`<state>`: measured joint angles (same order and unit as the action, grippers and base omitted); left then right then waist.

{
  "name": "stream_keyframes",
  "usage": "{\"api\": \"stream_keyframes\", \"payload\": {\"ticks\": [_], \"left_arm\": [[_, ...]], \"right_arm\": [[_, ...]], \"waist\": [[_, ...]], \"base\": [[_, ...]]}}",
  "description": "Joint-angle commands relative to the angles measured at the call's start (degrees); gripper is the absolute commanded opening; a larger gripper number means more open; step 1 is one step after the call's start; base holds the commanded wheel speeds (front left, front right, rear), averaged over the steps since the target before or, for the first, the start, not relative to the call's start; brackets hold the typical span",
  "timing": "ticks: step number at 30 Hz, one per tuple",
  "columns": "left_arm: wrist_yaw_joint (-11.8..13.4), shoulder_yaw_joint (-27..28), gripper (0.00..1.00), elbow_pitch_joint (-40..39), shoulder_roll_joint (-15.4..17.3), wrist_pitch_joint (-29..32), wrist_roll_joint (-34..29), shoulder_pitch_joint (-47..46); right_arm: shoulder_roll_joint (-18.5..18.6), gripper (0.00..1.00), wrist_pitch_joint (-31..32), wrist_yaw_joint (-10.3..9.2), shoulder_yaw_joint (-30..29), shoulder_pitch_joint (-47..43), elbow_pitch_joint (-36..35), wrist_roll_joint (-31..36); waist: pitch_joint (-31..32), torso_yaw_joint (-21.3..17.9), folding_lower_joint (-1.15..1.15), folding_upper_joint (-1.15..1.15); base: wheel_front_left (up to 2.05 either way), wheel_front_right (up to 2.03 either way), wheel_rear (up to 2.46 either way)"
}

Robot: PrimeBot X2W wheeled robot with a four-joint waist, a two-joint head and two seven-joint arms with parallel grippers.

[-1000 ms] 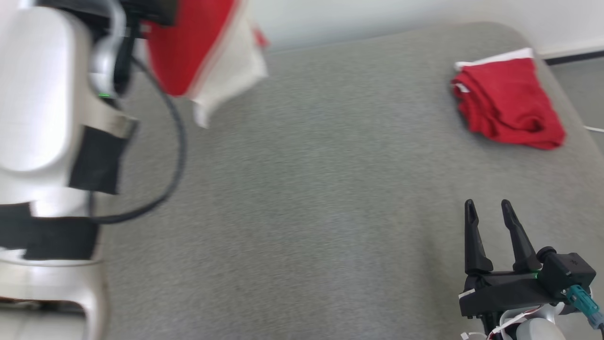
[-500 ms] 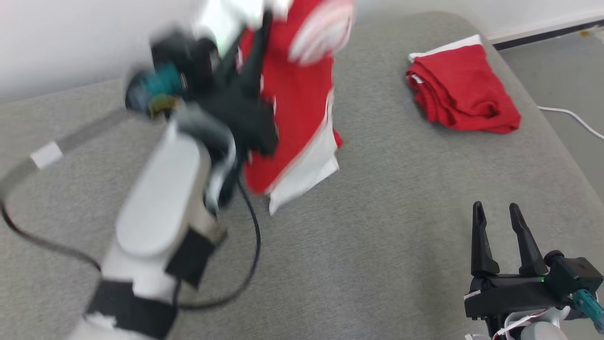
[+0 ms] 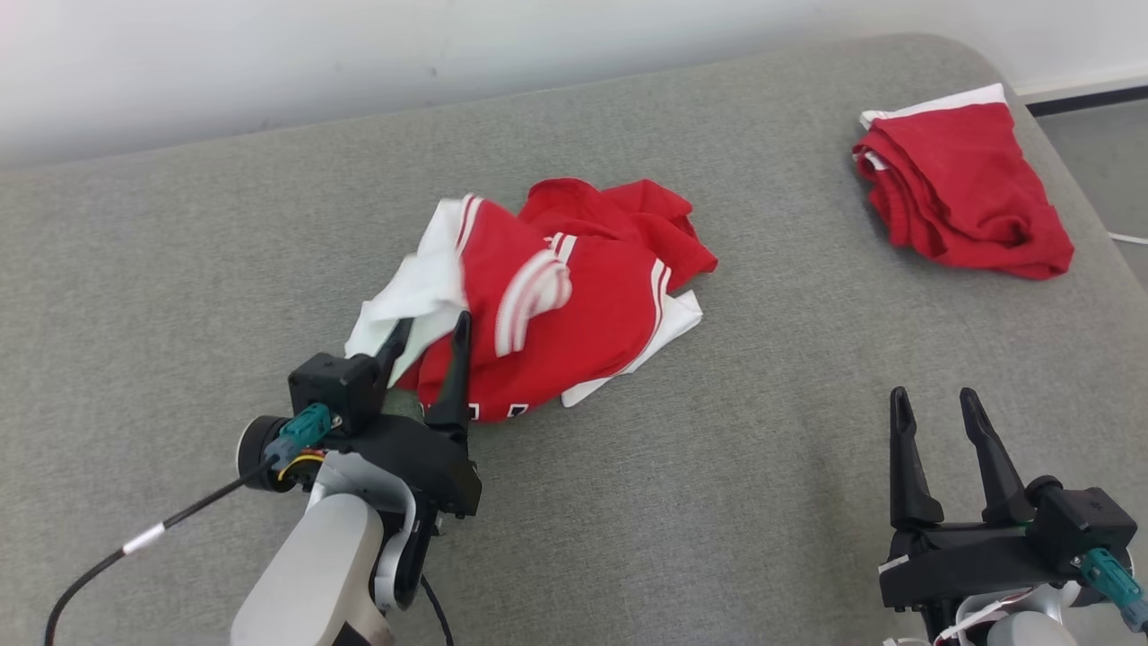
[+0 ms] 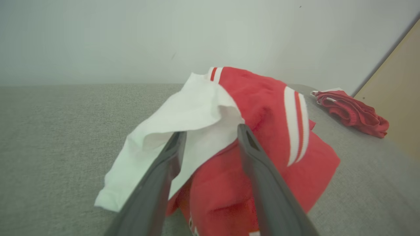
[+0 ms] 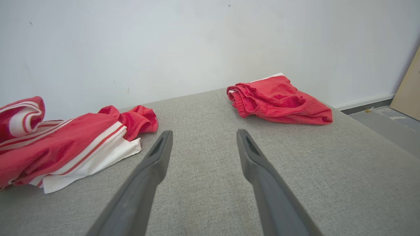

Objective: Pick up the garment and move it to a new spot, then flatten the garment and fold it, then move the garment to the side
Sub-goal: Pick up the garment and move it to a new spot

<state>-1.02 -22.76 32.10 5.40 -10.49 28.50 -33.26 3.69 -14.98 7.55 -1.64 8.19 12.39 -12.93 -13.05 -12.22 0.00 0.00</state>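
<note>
Left gripper [image 3: 432,323]: jaws parted, white edge of garment [image 3: 574,314] lying between tips (no pinch visible). Garment crumpled mid-cushion [image 3: 717,520]. Risk: cloth snags finger on retreat, drags heap off spot. Right gripper [image 3: 933,397] spread wide, holding nothing.

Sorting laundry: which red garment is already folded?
The plain red garment at the far right corner; the white-striped garment lies crumpled by the left gripper.
</note>
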Motion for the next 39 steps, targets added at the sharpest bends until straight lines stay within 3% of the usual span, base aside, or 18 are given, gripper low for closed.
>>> {"api": "stream_keyframes", "payload": {"ticks": [1, 10, 22, 39], "left_arm": [[0.2, -0.1, 1.00, 0.0, 0.6, -0.9, -0.5, 1.0], [0.4, 2.4, 1.00, -7.7, 2.8, -4.7, -3.6, 4.7], [1.4, 11.0, 1.00, -21.0, 6.0, -4.7, -8.5, 16.8], [-1.2, 16.7, 1.00, -26.8, 3.6, -4.7, -11.9, 32.4]], "right_arm": [[0.5, 1.00, -0.3, -0.15, 0.0, -0.1, 0.2, 0.4], [1.8, 1.00, -0.3, -0.15, -0.7, -1.5, -0.3, 1.1], [2.6, 1.00, 0.0, -0.15, -0.1, -3.3, -0.7, 1.4], [3.0, 1.00, 0.7, -0.15, -0.3, -5.9, -0.7, 0.8]], "waist": [[0.3, 0.9, 0.00, 0.00], [3.6, 5.6, 0.00, 0.00], [7.5, 10.1, 0.00, 0.00], [9.4, 11.2, 0.00, 0.00]], "base": [[0.00, 0.00, 0.00], [0.00, 0.00, 0.00], [0.00, 0.00, 0.00], [0.00, 0.00, 0.00]]}}
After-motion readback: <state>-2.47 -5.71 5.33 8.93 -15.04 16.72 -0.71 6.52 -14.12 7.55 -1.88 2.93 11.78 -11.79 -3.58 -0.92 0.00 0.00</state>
